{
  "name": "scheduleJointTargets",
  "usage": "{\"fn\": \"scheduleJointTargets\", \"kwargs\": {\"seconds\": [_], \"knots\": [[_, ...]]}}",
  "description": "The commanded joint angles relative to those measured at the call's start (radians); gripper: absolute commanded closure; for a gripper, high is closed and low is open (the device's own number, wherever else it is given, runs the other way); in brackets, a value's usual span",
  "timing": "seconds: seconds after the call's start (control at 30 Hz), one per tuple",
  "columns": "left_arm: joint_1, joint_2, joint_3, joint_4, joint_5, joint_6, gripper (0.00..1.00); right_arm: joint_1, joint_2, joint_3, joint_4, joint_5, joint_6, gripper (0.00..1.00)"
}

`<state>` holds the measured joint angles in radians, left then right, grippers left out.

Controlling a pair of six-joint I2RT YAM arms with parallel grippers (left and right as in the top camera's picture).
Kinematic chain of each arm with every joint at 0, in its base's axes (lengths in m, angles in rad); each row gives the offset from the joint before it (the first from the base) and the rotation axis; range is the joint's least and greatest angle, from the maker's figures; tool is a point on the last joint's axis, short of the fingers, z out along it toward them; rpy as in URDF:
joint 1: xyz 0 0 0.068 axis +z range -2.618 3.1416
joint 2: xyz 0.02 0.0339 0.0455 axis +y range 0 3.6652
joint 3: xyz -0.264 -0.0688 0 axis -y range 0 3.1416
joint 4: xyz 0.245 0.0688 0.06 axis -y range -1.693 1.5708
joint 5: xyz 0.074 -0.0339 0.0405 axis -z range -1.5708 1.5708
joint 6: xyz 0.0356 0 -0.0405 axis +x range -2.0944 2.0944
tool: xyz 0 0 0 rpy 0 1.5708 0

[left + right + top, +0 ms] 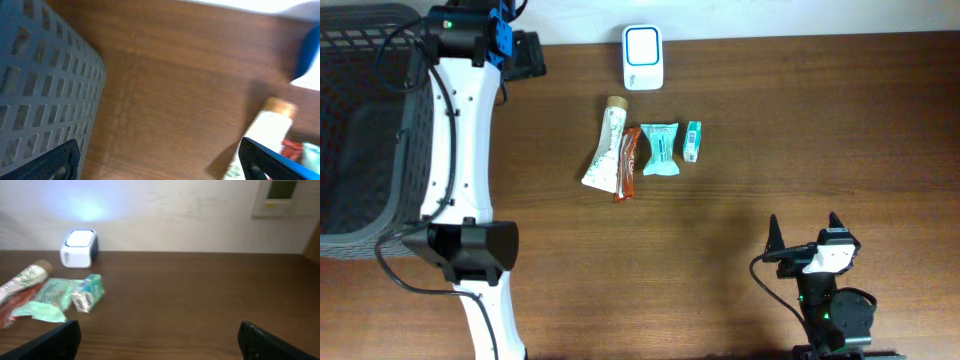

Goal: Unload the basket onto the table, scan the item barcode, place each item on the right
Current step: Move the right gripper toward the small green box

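Observation:
Four items lie in a row mid-table: a white tube, a red-brown bar, a teal packet and a small teal box. Behind them stands a white scanner. My left gripper is at the back left, beside the basket, open and empty; in its wrist view the left gripper faces bare wood, with the tube at the right. Open and empty, my right gripper moves above the table at the front right. The right wrist view shows the scanner, box and packet far ahead.
A dark grey mesh basket fills the table's left end; its wall is close to my left fingers. The left arm stretches along the basket's right side. A wall backs the table.

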<state>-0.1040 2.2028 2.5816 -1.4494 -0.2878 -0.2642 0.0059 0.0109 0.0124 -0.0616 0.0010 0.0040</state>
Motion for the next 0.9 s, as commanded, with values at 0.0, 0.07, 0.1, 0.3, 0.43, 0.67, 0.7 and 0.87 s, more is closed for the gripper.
{"fn": "scheduleJointTargets", "kwargs": {"seconds": [0.0,0.07,0.1,0.3,0.43,0.67,0.7,0.87], "knots": [[0.025,0.007,-0.124,-0.002,0.023,0.023,0.01,-0.006,-0.007,-0.007,0.024,-0.403,0.183,0.02],[0.024,0.007,-0.196,0.000,0.023,0.023,0.01,-0.006,-0.007,-0.007,0.022,-0.657,0.223,0.01],[0.024,0.007,-0.217,-0.001,0.023,0.023,0.01,-0.006,-0.007,-0.007,0.044,-0.698,0.223,0.01],[0.024,0.007,-0.246,0.000,0.022,0.023,0.01,-0.006,-0.003,0.051,0.496,-0.625,0.354,0.02],[0.024,0.007,-0.246,0.000,0.022,0.023,0.01,-0.006,0.158,0.318,0.216,-0.471,0.168,0.02],[0.024,0.007,-0.246,0.000,0.022,0.023,0.01,-0.005,0.971,1.067,-0.562,-0.497,-0.008,0.02],[0.024,0.007,-0.246,0.000,0.022,0.023,0.01,-0.005,1.131,1.220,-0.655,-0.606,0.013,0.02],[0.024,0.007,-0.246,0.000,0.022,0.023,0.01,0.021,1.525,1.364,-0.433,-0.946,0.272,0.01]]}}
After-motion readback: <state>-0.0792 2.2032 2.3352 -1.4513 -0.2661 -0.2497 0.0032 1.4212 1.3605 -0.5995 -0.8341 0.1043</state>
